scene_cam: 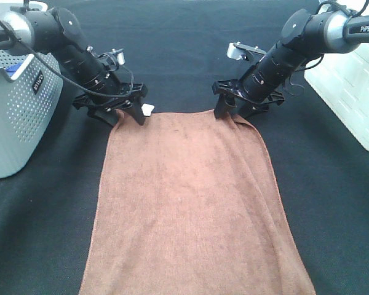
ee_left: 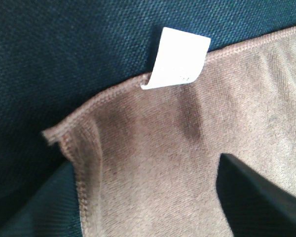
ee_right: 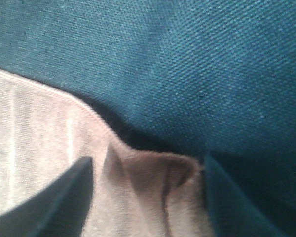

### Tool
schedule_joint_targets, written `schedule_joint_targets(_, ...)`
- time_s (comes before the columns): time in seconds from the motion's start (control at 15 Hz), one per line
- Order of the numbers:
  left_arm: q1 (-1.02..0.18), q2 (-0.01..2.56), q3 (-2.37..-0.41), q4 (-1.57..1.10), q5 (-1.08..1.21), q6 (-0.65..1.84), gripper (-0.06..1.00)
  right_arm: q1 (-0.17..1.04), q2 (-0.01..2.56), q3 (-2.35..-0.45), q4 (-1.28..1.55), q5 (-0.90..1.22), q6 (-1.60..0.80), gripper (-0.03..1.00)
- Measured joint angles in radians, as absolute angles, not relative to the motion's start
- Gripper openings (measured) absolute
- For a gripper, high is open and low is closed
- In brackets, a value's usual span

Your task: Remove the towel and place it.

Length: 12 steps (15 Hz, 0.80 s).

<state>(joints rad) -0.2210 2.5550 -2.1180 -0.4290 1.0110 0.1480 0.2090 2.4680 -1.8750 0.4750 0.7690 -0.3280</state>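
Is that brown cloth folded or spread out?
Spread out: the long brown fuzzy towel lies flat, one layer, bunched slightly at one corner.

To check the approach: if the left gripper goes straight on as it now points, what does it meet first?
Most likely the corner of the large brown fuzzy towel, beside its small white tag; the open left gripper straddles that corner. How far above is unclear.

towel (scene_cam: pixel 190 203): near end cut off | basket (scene_cam: pixel 18 123): left part cut off | right wrist view: blurred
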Motion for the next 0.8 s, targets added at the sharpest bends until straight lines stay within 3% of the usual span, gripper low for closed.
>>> schedule_joint_targets(0.27,-0.222,2.558,-2.118,-0.344,1.004,0.15,0.05,0.211,2.469,-1.875,0.39,0.755,-0.327,0.41)
schedule_joint_targets(0.53,-0.223,2.558,-2.118,-0.328,1.0,0.152,0.01,0.221,2.479,-1.926,0.286,0.786,-0.302,0.21)
schedule_joint_targets(0.67,-0.223,2.558,-2.118,-0.328,1.0,0.152,0.01,0.221,2.489,-1.946,0.277,0.806,-0.302,0.05)
schedule_joint_targets(0.8,-0.223,2.558,-2.118,-0.322,0.998,0.155,0.0,0.221,2.489,-1.947,0.274,0.809,-0.302,0.01)
